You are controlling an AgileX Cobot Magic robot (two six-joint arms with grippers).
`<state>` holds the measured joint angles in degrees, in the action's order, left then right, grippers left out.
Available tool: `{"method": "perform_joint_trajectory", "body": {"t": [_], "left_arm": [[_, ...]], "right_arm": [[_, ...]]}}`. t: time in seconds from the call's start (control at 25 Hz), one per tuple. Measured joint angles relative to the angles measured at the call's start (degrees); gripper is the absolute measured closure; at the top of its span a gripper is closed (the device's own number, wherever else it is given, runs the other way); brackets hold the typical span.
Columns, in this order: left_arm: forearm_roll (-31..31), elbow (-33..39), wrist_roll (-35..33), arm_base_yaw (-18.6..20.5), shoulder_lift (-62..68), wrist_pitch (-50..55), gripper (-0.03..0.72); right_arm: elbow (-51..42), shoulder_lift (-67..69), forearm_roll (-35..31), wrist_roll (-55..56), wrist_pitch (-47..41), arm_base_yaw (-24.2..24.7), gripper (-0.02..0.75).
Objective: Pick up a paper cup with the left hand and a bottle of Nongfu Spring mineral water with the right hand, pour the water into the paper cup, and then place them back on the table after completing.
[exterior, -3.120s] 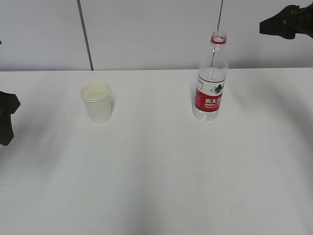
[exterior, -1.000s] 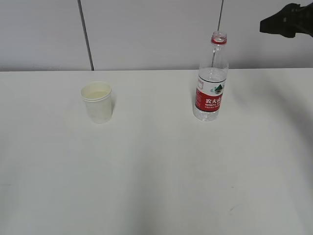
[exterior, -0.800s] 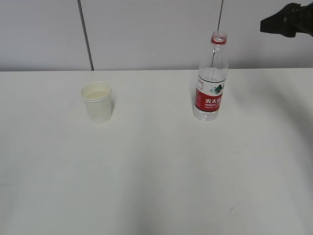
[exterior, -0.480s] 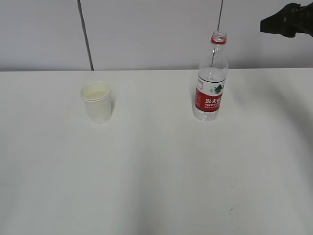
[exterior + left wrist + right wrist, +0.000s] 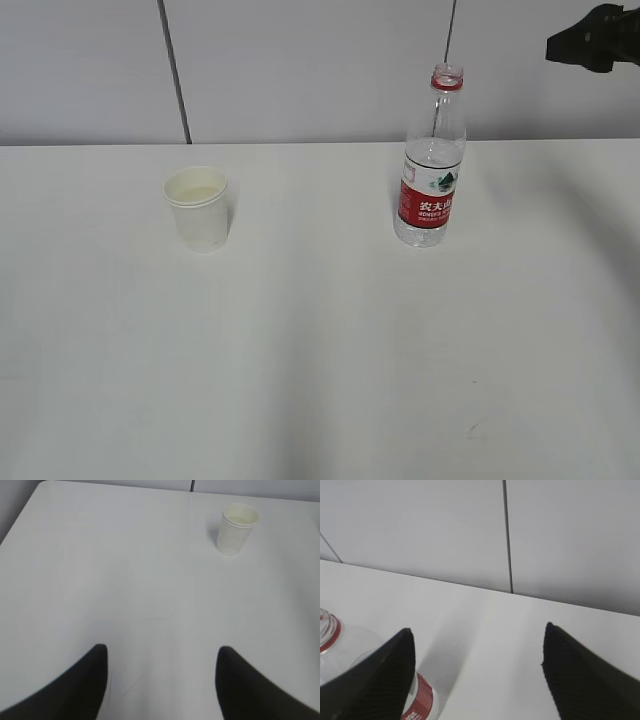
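A white paper cup (image 5: pixel 198 207) stands upright on the white table (image 5: pixel 320 340), left of centre; it also shows in the left wrist view (image 5: pixel 238 528). An uncapped clear Nongfu Spring bottle (image 5: pixel 432 162) with a red label stands upright right of centre, with clear water in its lower part; it shows at the lower left of the right wrist view (image 5: pixel 340 650). My left gripper (image 5: pixel 162 652) is open and empty, far from the cup and out of the exterior view. My right gripper (image 5: pixel 477 632) is open and empty, raised to the right of the bottle; in the exterior view only a black part (image 5: pixel 598 38) shows.
A grey panelled wall (image 5: pixel 300 70) with dark vertical seams runs behind the table. A small faint scuff mark (image 5: pixel 472 430) lies near the front right of the tabletop.
The left gripper has left the exterior view at its left edge. The right gripper has drifted slightly right at the top right corner. Cup and bottle have not moved.
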<state>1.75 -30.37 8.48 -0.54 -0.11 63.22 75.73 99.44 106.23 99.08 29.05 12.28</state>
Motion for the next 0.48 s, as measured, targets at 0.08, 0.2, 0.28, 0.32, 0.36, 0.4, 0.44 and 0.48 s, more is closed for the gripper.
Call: {"method": "perform_joint_trajectory", "body": {"t": [0.08,0.2,0.28,0.32,0.36,0.4,0.44,0.48], "left_arm": [[0.0,0.0,0.0,0.0,0.0,0.0,0.261],[0.0,0.0,0.0,0.0,0.0,0.0,0.261],[0.0,0.0,0.0,0.0,0.0,0.0,0.261],[0.0,0.0,0.0,0.0,0.0,0.0,0.261],[0.0,0.0,0.0,0.0,0.0,0.0,0.261],[0.0,0.0,0.0,0.0,0.0,0.0,0.261],[0.0,0.0,0.0,0.0,0.0,0.0,0.261],[0.0,0.0,0.0,0.0,0.0,0.0,0.261]], "right_arm": [[0.0,0.0,0.0,0.1,-1.5,0.0,0.150],[0.0,0.0,0.0,0.1,-3.4,0.1,0.150],[0.0,0.0,0.0,0.1,-4.0,0.3,0.150],[0.0,0.0,0.0,0.1,-4.2,0.3,0.150],[0.0,0.0,0.0,0.1,-4.3,0.3,0.150],[0.0,0.0,0.0,0.1,-4.9,0.3,0.150],[0.0,0.0,0.0,0.1,-5.6,0.3,0.150],[-0.4,0.0,0.0,0.1,-7.2,0.2,0.150]]}}
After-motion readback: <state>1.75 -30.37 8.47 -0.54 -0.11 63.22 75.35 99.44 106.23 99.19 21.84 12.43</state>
